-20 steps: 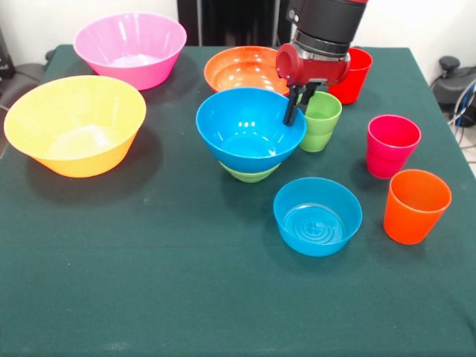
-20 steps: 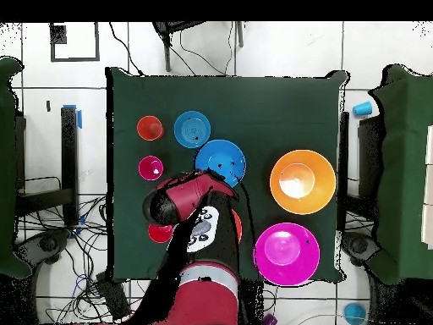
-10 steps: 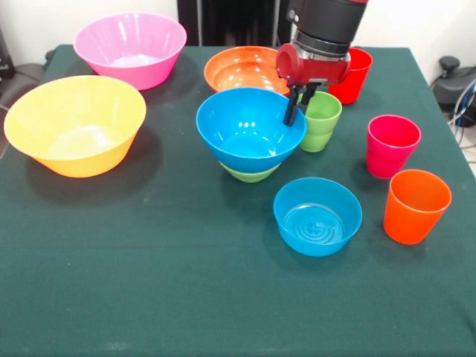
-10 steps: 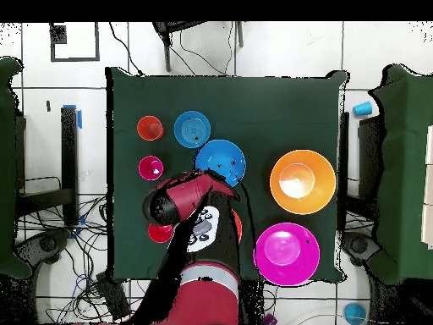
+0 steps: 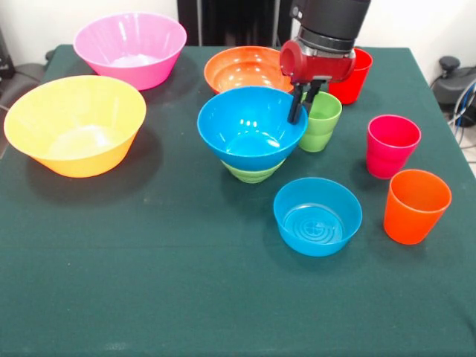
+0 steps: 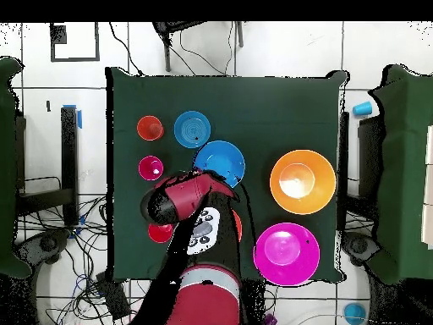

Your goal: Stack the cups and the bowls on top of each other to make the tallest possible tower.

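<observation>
The pincer [image 5: 305,104], fingers close together at the rim of the blue bowl [image 5: 251,126], holds the bowl. Compared with 0.5 s ago, arm and blue bowl have shifted slightly sideways, exposing more of the green bowl [image 5: 253,172] beneath; this 2-piece tower appears nudged, not yet raised. The front view shows the green cup [image 5: 321,119] just behind the fingers; overhead, the arm [image 6: 190,207] hides it and part of the surface [image 6: 254,101].
</observation>
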